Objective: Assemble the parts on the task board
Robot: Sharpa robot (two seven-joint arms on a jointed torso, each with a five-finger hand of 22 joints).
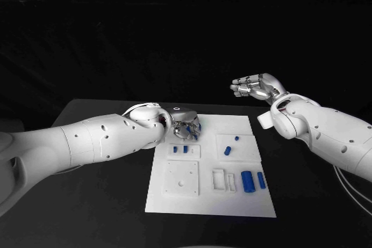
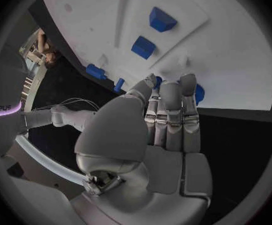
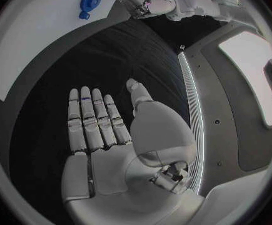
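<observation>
Desk (image 1: 93,215): I am looking down on a black desk that is carrying a flat white rectangular task board (image 1: 233,205) at its middle.

Left hand (image 1: 184,125): my silver many-fingered left hand is hanging over the far left corner of the board, fingers pointing down toward it. In the left wrist view the hand (image 2: 167,115) is showing curled fingers lying side by side with the thumb alongside, the fingertips (image 2: 187,80) reaching the board's edge at a small blue piece (image 2: 199,93). I cannot tell whether it is gripping that piece or only touching it.

Right hand (image 1: 256,86): my silver right hand is hovering beyond the board's far right corner, well apart from every part. In the right wrist view the hand (image 3: 105,135) is lying flat, fingers straight, thumb apart, holding nothing.

Small blue parts, far left plate (image 1: 184,149): two short blue pieces are lying on a raised white oblong plate just beside the left hand.

Small blue parts, far right plate (image 1: 228,149): one slim blue piece is lying near the plate's middle, and a tiny blue piece (image 1: 236,136) is sitting near its far edge.

Blue cylinders (image 1: 248,181): a large blue cylinder is lying on the board's right side, a thinner blue cylinder (image 1: 261,180) just beside it.

White frames (image 1: 220,179): two open white rectangular frames are lying between the cylinders and a white square plate with holes (image 1: 180,178).
</observation>
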